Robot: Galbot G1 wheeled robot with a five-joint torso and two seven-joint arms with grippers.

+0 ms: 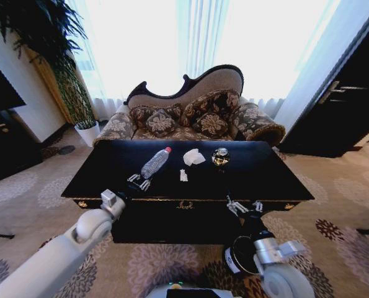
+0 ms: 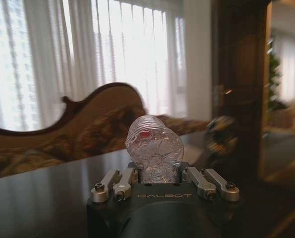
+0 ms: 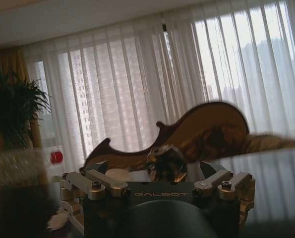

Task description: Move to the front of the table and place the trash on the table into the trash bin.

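Clear bottle (image 1: 155,163) held above table (image 1: 258,177) with tissue (image 1: 193,158), scrap (image 1: 183,176) and dark round object (image 1: 220,158). Left gripper (image 1: 138,181) closed on bottle base. Right gripper (image 1: 245,207) spread at front edge, above bin (image 1: 237,261). Next, probably: lift, carry.

The trash bin (image 1: 241,256) is half hidden behind the right arm. The small dark shiny round object (image 1: 220,158) is too small to tell what it is. The tiny white scrap (image 1: 183,176) is too small too. In the right wrist view the bottle (image 3: 18,166) is a blur cut off at the edge.
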